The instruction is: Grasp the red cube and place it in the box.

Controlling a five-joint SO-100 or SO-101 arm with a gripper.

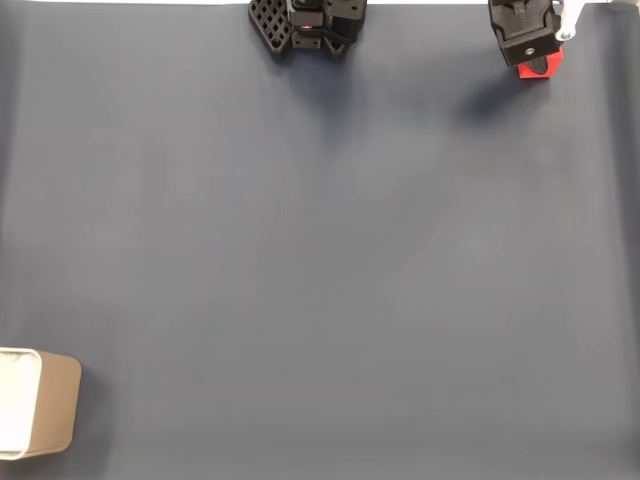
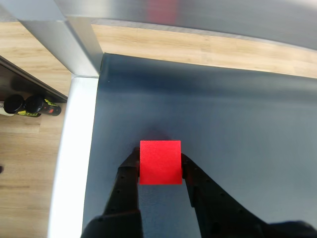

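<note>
My claw [image 2: 160, 163] has its two black fingers pressed against opposite sides of the red cube [image 2: 160, 162], so I read it as pinching the cube; from the wrist view I cannot tell whether the cube is lifted or resting on the dark mat. In the fixed view the same claw [image 1: 537, 62] sits at the top right edge of the tabletop [image 1: 330, 250], with a sliver of the red cube [image 1: 541, 67] poking out beneath it and a soft shadow just to its left. Around it the wrist view shows the mat's corner, a white border strip [image 2: 74, 148] and wooden flooring [image 2: 29, 163] beyond. A second black gripper shows at the top middle of the fixed view. The box [image 1: 40, 415], tan outside and white inside, lies at the bottom left corner, well apart from the cube, nearly the whole diagonal away. I judge the grasp step is in hand and the placing not yet begun. My next move calls for a clean lift, then a long carry across the mat, ending above the box's open top before I let go.
</note>
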